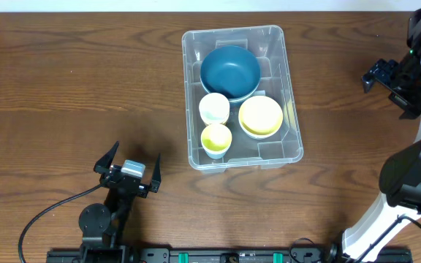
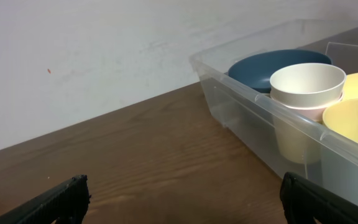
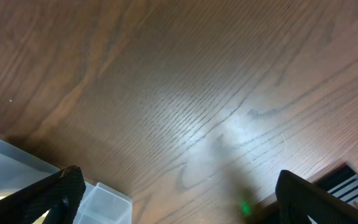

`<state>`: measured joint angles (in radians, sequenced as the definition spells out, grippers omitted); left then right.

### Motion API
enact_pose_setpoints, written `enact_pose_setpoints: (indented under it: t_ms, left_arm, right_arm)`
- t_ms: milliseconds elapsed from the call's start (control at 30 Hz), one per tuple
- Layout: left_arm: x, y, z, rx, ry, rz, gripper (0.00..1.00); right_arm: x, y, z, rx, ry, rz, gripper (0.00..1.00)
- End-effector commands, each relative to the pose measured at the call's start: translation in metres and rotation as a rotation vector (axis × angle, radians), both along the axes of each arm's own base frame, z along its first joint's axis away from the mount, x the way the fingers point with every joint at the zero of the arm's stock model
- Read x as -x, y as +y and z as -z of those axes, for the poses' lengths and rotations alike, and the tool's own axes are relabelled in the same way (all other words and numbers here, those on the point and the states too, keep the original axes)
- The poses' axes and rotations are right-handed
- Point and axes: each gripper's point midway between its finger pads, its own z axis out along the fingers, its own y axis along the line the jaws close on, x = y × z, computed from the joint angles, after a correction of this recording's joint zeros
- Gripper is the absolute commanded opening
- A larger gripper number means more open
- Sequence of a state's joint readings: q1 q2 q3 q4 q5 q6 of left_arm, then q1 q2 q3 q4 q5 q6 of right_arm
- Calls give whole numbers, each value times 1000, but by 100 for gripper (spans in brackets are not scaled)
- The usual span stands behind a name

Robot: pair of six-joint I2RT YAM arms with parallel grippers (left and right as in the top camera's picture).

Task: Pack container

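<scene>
The clear plastic container [image 1: 272, 51] stands at the middle of the table. It holds a dark blue bowl [image 1: 229, 71], a white cup [image 1: 214, 108], a yellow bowl [image 1: 260, 116] and a small yellow cup [image 1: 216, 138]. My left gripper [image 1: 129, 169] is open and empty near the front edge, left of the container. In the left wrist view the container's wall [image 2: 241, 106], the blue bowl [image 2: 272, 65] and the white cup [image 2: 306, 81] are ahead to the right of the open fingers [image 2: 182, 199]. My right gripper [image 1: 386, 88] is open and empty, right of the container, whose corner [image 3: 104, 199] shows in the right wrist view.
The table is dark brown wood [image 1: 71, 80]. A white wall [image 2: 104, 56] rises behind its far edge in the left wrist view. The right arm's base [image 1: 299, 255] stands at the front right. A table edge with a green light [image 3: 246, 208] shows in the right wrist view.
</scene>
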<state>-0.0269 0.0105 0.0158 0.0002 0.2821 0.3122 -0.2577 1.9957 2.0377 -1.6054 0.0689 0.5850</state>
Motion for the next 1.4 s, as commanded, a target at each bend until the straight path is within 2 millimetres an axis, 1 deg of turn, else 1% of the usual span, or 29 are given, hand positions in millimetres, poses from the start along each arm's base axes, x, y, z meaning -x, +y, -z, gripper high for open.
enact_pose_setpoints:
  t_ms: [0, 67, 167, 267, 300, 333, 367, 433, 533, 600, 667, 800, 833, 900, 1000, 1067, 1133, 1200, 1267, 1367]
  left_arm:
    - [1, -1, 15, -8, 48, 8, 98]
    - [1, -1, 15, -8, 48, 8, 98]
    - [1, -1, 15, -8, 48, 8, 98]
    - [1, -1, 15, -8, 48, 8, 98]
    - [1, -1, 15, -8, 48, 8, 98]
    - [1, -1, 15, -8, 48, 8, 98]
    - [1, -1, 15, -8, 48, 8, 98]
    - [1, -1, 15, -8, 48, 8, 98]
    - [1, -1, 15, -8, 48, 8, 98]
    - [1, -1, 15, -8, 48, 8, 98]
    - [1, -1, 15, -8, 48, 8, 98]
    - [1, -1, 15, -8, 48, 8, 98]
    - [1, -1, 15, -8, 48, 8, 98]
    - [1, -1, 15, -8, 48, 8, 98]
    - [1, -1, 15, -8, 48, 8, 98]
    - [1, -1, 15, -8, 48, 8, 98]
    - [1, -1, 15, -8, 48, 8, 98]
    - [1, -1, 15, -8, 48, 8, 98]
    - [1, -1, 15, -8, 48, 8, 98]
    - [1, -1, 15, -8, 48, 8, 98]
  right_arm:
    - [10, 19, -58, 47, -161, -35, 99]
    - [18, 34, -86, 62, -245, -71, 99]
    - [36, 61, -127, 75, -376, -144, 99]
    - [60, 90, -160, 74, -489, -229, 99]
    - [70, 95, -167, 100, -517, -267, 99]
    - [75, 94, -177, 148, -565, -278, 99]
    - [77, 93, -185, 190, -610, -282, 99]
    - [81, 97, -195, 218, -708, -293, 99]
    - [86, 103, -198, 203, -853, -294, 99]
    - [90, 103, -191, 202, -931, -286, 99]
    - [97, 102, -175, 204, -985, -280, 99]
    - [117, 100, -122, 204, -1010, -275, 99]
    - [123, 101, -104, 191, -1012, -275, 99]
    - [131, 101, -75, 173, -1027, -253, 99]
    - [129, 100, -50, 178, -1089, -237, 99]
    - [125, 100, -35, 194, -1130, -259, 99]
    - [122, 102, -20, 210, -1159, -293, 99]
    - [118, 107, -10, 229, -1197, -360, 99]
    - [113, 114, -8, 262, -1254, -448, 99]
    - [109, 122, -10, 335, -1346, -577, 99]
